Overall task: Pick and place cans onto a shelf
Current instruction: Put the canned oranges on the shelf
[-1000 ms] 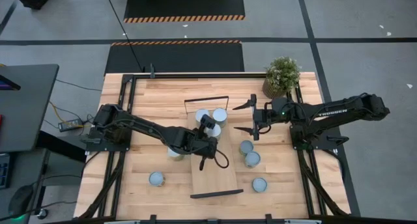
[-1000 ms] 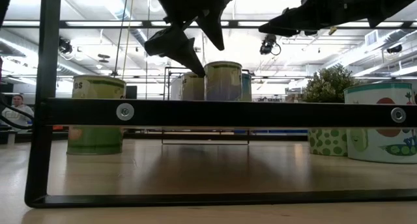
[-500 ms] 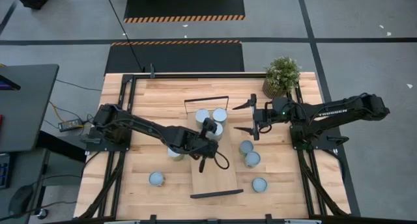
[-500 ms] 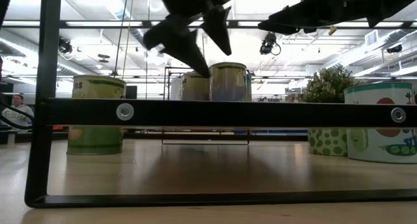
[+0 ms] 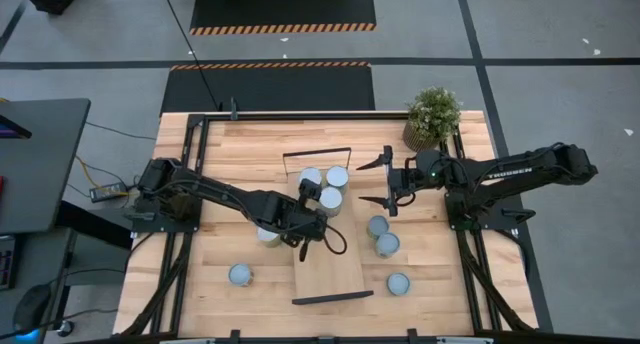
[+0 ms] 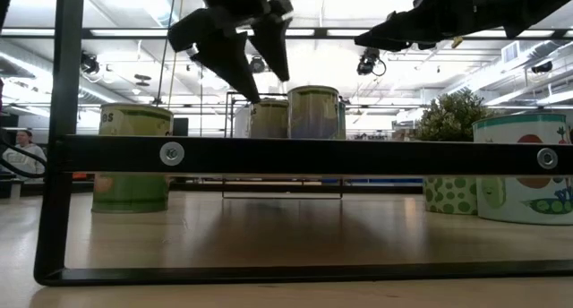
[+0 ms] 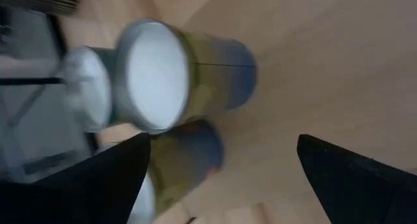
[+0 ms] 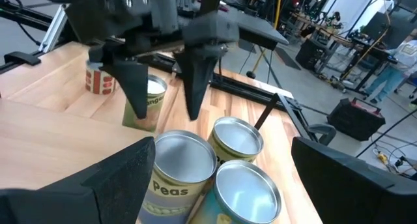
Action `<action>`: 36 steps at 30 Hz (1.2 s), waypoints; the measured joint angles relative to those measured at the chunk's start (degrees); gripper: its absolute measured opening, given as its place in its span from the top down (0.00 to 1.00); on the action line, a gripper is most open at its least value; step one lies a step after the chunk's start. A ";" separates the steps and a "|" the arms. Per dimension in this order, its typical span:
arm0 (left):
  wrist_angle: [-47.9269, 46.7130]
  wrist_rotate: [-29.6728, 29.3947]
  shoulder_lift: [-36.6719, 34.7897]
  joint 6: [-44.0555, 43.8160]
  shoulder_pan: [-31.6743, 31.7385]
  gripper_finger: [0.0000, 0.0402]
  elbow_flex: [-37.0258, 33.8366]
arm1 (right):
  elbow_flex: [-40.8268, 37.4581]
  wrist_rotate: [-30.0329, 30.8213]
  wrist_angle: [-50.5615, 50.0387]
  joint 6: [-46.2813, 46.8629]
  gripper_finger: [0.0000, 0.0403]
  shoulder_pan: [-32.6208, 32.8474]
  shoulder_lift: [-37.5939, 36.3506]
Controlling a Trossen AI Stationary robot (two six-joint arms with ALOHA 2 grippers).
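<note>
The shelf point(image 5: 330, 269) is a long light-wood board with black end frames, lying mid-table. Three cans stand upright on its far end point(image 5: 311, 176) point(image 5: 337, 176) point(image 5: 330, 199), also seen in the low view point(image 6: 313, 111). My left gripper point(image 5: 308, 220) is open and empty. It hangs above the shelf, just left of and nearer than these cans, fingers pointing down point(image 6: 251, 71). My right gripper point(image 5: 378, 181) is open and empty, hovering right of the shelf's far end. Its wrist view shows the three cans point(image 8: 186, 162).
One can stands left of the shelf under my left arm point(image 5: 266, 234), another near the front left point(image 5: 240, 274). Three cans stand right of the shelf point(image 5: 377, 225) point(image 5: 387, 244) point(image 5: 398, 283). A potted plant point(image 5: 432, 114) stands at the back right.
My left gripper has moved slightly away from the nearest can on the shelf. The can stays upright on the shelf.
</note>
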 joint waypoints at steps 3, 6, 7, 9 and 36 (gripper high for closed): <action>-0.13 3.62 -0.48 -3.02 -0.38 0.02 -0.02 | 0.00 0.01 0.07 0.00 0.09 0.00 0.00; -1.02 6.17 -1.96 -7.86 -0.43 0.02 0.00 | 0.00 0.02 0.10 0.00 0.09 0.00 0.00; -1.42 6.82 -2.46 -9.39 -0.43 0.02 0.00 | 0.00 0.02 0.10 0.00 0.09 0.00 0.00; -1.28 7.69 -3.37 -12.07 -0.39 0.02 -0.02 | 0.00 0.02 0.12 0.00 0.09 0.00 0.00; -29.07 27.41 -8.20 -59.42 -4.34 0.02 0.00 | 0.00 0.02 0.16 0.08 0.09 0.00 0.00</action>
